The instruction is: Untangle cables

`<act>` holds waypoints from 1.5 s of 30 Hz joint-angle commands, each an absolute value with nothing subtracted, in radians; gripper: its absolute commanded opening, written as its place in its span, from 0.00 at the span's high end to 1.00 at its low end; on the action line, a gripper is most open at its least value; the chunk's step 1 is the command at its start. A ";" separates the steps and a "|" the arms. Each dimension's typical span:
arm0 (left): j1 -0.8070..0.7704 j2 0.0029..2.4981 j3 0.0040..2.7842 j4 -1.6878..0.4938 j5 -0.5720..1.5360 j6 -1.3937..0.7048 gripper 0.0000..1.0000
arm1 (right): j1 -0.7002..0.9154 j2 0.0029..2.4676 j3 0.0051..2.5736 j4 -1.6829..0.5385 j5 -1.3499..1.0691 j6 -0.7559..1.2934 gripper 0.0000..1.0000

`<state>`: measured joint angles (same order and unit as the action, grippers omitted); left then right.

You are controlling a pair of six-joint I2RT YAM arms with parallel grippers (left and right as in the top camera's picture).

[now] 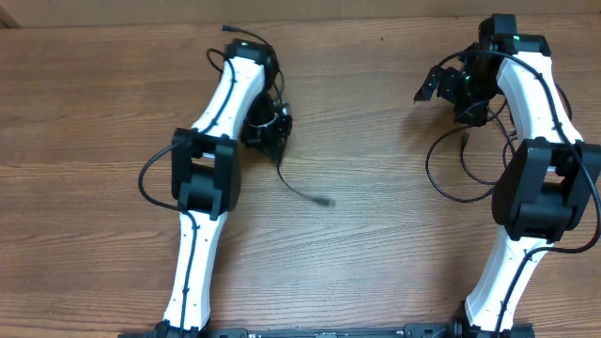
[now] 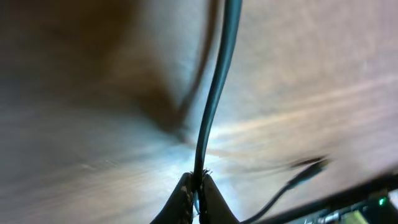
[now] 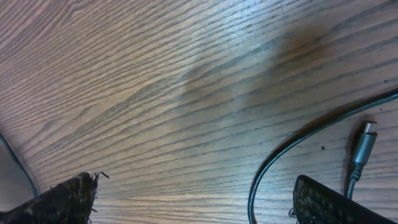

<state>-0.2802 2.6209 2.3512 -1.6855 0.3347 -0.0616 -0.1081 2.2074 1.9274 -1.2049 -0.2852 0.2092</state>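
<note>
The left tool [image 2: 196, 188] clamps one thin black cable [image 2: 217, 84].

two black cables [image 1: 302, 192], two white robot arms [image 1: 221, 94], two grippers [image 1: 278, 158], one wooden table [image 1: 376, 244]

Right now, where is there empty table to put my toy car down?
The wide middle of the table, between the cable in the left pincer and the looped cable by the right arm. Also the far left side. It's crowded around both cables.
</note>
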 commanded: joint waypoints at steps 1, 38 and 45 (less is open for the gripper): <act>-0.323 2.641 2.345 -1.691 0.357 -0.031 0.96 | -0.104 2.176 1.923 -1.207 -0.290 0.204 0.00; -0.321 2.384 2.345 -1.308 -0.165 -0.487 0.96 | -0.104 2.176 1.923 -1.218 -0.290 0.208 0.00; -0.299 2.396 2.344 -1.186 -0.168 -0.532 0.92 | -0.104 2.176 1.923 -1.216 -0.290 0.208 0.00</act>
